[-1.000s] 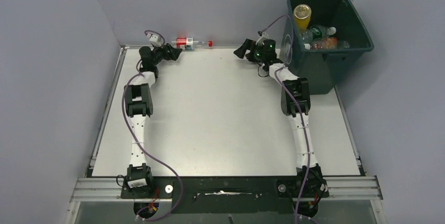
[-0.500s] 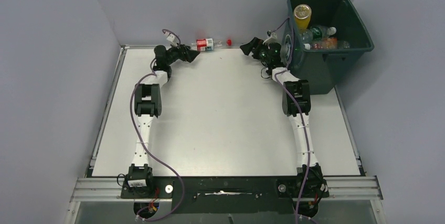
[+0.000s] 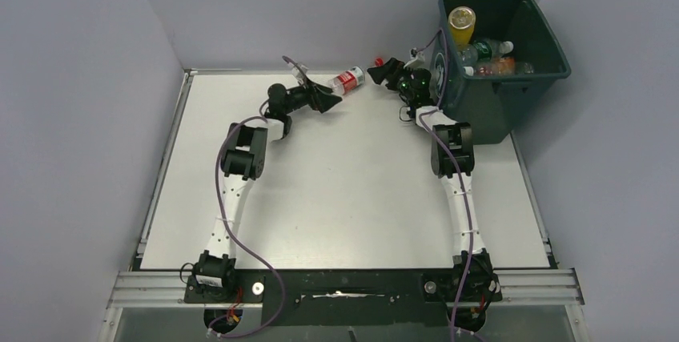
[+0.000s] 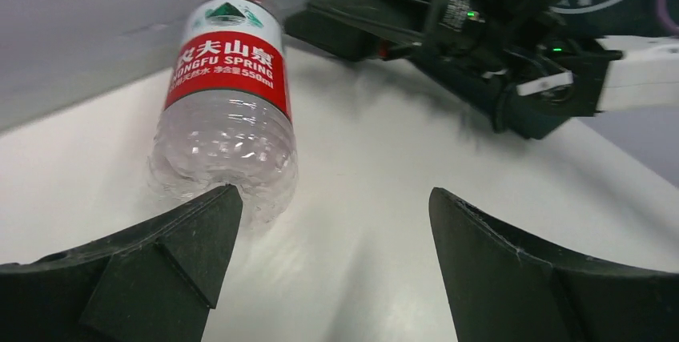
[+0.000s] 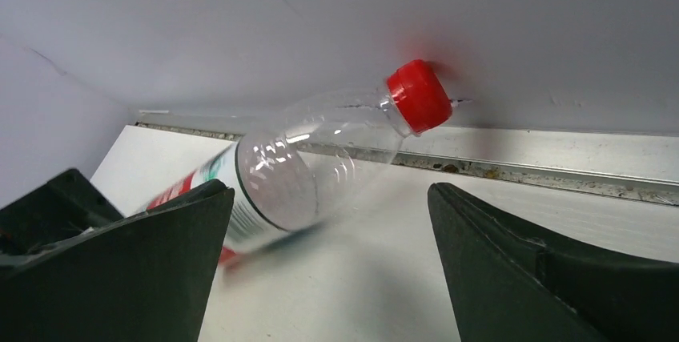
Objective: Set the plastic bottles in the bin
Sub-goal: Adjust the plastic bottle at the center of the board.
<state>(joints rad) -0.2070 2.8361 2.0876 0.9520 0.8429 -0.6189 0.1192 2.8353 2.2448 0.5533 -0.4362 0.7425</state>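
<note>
One clear bottle (image 3: 347, 82) lies on its side near the far edge of the table (image 3: 336, 190), between the two grippers and left of the bin (image 3: 552, 47). The overhead view shows that dark green bin, with an orange bottle (image 3: 461, 25) and other bottles (image 3: 490, 50) already inside.

The left wrist camera alone gives the label: a red band reading NONGFU SPRING under a white strip with a green mountain mark, on a ribbed, see-through body (image 4: 228, 118). Its base sits just at the tip of one finger (image 4: 196, 226) of the left gripper (image 4: 332, 206), whose jaws stand wide apart and grasp nothing.

The right wrist camera sees the other end: the red cap (image 5: 419, 95) close to the back wall (image 5: 240, 22), the shoulder (image 5: 320, 158) glassy and slightly blurred. The right gripper (image 5: 328, 198) is also spread wide, the bottle ahead of its fingers, not clamped.
</note>
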